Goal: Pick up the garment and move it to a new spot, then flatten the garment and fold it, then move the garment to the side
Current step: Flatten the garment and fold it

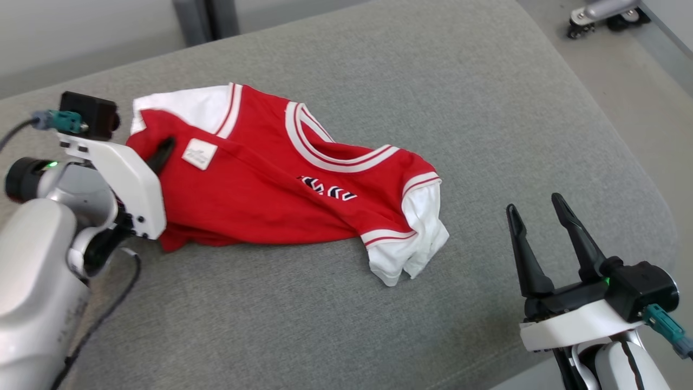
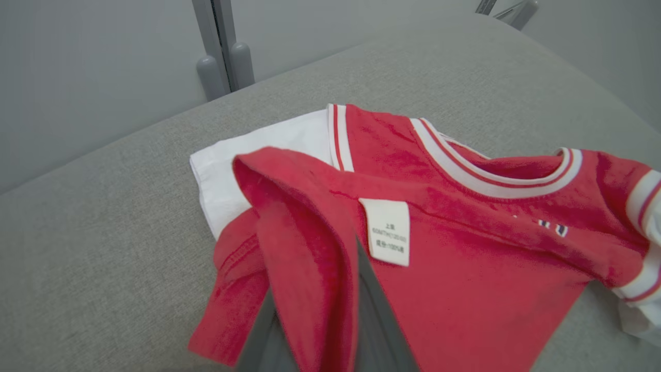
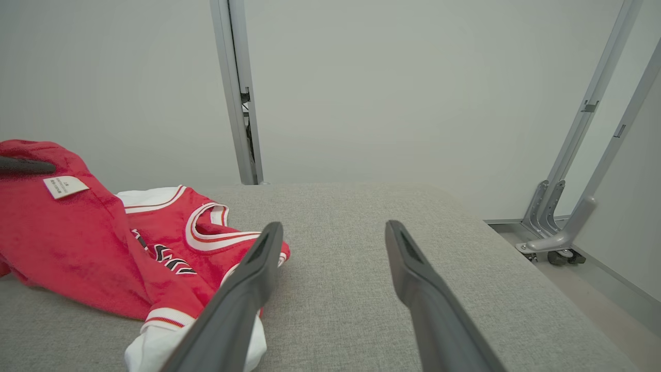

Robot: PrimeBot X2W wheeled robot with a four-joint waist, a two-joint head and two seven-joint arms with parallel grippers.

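Softly rumpled, red garment [image 1: 270,189] lies clamped by left claw [image 1: 161,154] on woven grey cushion [image 1: 487,108]; right claw [image 1: 535,206] apart.

Left tool [image 1: 162,154] closed, mid-left; right tool [image 1: 535,203] wide open, fingers upward.

T-shirt [image 1: 260,200]: soft matt knit cloth. Cushion [image 1: 433,108]: coarse woven fabric, matt. L arm shell [image 1: 32,260]: glossy white plastic.

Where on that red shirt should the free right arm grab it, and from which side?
Probably the white sleeve nearest it, coming from the robot's right: it sticks out bunched off the red shirt, raised enough for the open right jaws to straddle; the left jaws pinch the opposite end.
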